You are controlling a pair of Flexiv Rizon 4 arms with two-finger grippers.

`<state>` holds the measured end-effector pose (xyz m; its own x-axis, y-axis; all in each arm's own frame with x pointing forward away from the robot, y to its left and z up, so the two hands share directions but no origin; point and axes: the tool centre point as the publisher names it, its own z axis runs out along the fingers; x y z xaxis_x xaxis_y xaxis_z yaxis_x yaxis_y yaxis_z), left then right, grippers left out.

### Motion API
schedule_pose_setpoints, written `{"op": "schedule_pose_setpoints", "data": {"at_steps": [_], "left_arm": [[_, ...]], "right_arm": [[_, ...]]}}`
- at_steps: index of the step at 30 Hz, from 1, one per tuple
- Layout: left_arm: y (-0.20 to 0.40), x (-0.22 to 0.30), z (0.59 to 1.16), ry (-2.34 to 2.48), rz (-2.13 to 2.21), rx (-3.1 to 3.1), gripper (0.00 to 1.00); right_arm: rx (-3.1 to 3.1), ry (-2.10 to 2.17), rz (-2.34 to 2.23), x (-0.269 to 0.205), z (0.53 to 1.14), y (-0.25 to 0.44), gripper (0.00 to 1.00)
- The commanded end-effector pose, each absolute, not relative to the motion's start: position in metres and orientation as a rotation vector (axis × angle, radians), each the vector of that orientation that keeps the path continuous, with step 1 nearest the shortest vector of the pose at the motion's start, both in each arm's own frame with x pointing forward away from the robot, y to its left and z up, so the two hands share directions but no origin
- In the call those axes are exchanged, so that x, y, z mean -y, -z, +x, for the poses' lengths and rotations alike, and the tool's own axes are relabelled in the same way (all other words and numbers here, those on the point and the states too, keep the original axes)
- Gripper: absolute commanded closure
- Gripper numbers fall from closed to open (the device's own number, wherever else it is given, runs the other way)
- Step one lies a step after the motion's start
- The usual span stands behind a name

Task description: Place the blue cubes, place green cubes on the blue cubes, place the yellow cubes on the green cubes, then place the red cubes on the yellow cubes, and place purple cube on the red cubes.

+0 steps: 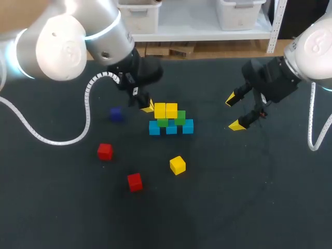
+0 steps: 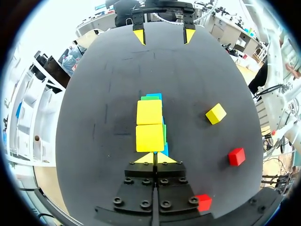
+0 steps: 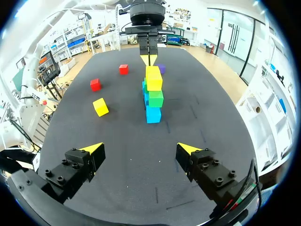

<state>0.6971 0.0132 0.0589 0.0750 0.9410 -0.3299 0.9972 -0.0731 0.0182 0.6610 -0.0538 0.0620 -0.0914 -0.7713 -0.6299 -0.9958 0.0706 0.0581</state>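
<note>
left claw (image 2: 154,159): tips together, just beside stack (image 1: 171,118) | right claw (image 3: 140,149): tips apart, far from stack | purple cube (image 1: 115,114): seen in head view, not left wrist view

The table top (image 1: 249,207) is matt black and faintly scuffed, perhaps a rubber mat. The loose yellow cube (image 1: 177,165) is smooth with a soft sheen. The left arm (image 1: 62,49) has a glossy white shell. The right gripper (image 3: 140,149) is matt black, bolted.
</note>
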Motion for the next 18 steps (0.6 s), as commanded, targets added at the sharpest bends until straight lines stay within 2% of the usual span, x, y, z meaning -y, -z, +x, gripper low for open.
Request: {"op": "schedule_pose_setpoints", "data": {"at_steps": [1,7,12,14,16,17,18], "left_arm": [[-0.058,-0.014,0.700,0.342,2.117,-1.961,1.00],[-0.058,-0.018,0.699,0.336,2.110,-1.976,1.00],[-0.063,-0.026,0.695,0.325,2.090,-1.989,0.95],[-0.066,-0.031,0.693,0.315,2.085,-1.988,0.79],[-0.070,-0.036,0.691,0.305,2.075,-1.993,0.57],[-0.071,-0.039,0.690,0.301,2.070,-1.995,0.38],[-0.073,-0.042,0.689,0.295,2.061,-2.001,0.01]], "right_arm": [[-1.915,-0.688,-1.751,0.054,0.662,-0.061,0.00],[-1.915,-0.688,-1.751,0.054,0.662,-0.061,0.00],[-1.915,-0.688,-1.751,0.054,0.662,-0.061,0.00],[-1.915,-0.688,-1.751,0.054,0.662,-0.061,0.00],[-1.915,-0.688,-1.751,0.054,0.662,-0.061,0.00],[-1.915,-0.688,-1.751,0.054,0.662,-0.061,0.00],[-1.915,-0.688,-1.751,0.054,0.662,-0.061,0.00]]}}
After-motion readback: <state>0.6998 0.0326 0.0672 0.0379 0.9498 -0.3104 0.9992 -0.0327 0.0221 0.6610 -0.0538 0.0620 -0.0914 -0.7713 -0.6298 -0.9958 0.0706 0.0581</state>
